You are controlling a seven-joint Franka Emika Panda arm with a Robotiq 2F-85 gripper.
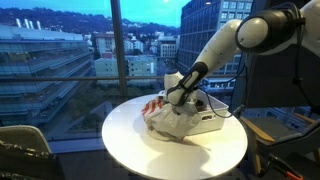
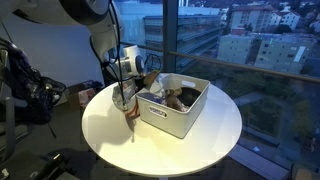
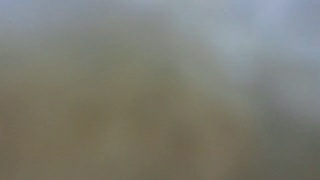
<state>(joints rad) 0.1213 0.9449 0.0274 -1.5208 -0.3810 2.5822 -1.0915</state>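
Observation:
My gripper (image 1: 170,99) (image 2: 124,92) hangs beside a white bin (image 1: 200,124) (image 2: 185,118) on a round white table (image 1: 130,145) (image 2: 200,150). A white plastic bag with red print rests under the gripper, beside the bin's wall, on the table top. The bin holds several dark and mixed items (image 2: 178,96). The wrist view is a complete blur with something very close to the lens, so the jaws do not show there.
Large windows (image 1: 60,50) (image 2: 250,40) stand right behind the table. A dark chair (image 1: 22,150) and dark equipment on a stand (image 2: 30,95) sit beside the table. Cables hang from my arm next to the bin (image 1: 218,108).

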